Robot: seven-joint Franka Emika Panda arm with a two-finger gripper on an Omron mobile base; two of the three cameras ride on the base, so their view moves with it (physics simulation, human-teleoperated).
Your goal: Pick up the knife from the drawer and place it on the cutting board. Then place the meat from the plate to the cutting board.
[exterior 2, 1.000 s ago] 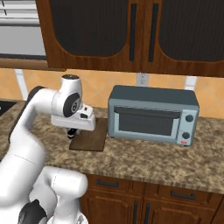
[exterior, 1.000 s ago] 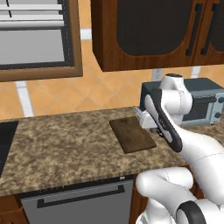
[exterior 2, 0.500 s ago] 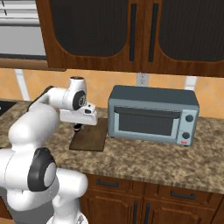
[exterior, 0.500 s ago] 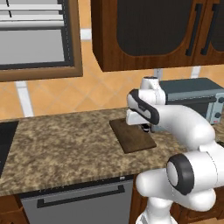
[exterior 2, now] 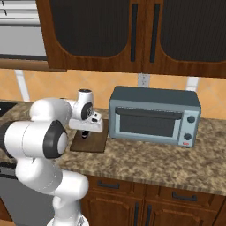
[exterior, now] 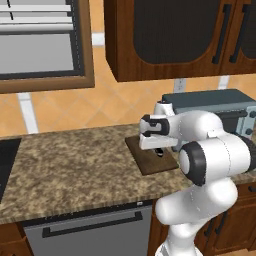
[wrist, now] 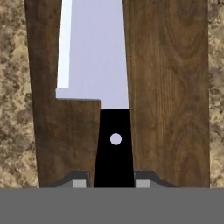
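The knife is over the cutting board, and the hand is shut tight on its black handle. In the hand view the silver-white blade points away from the hand along the length of the board, with dark wood showing on both sides of it. The cutting board lies flat on the speckled brown stone surface, near the back edge. The hand hangs low over the board. Just beside the board stands a grey-blue toaster oven. Dark wooden cabinets hang on the wall above.
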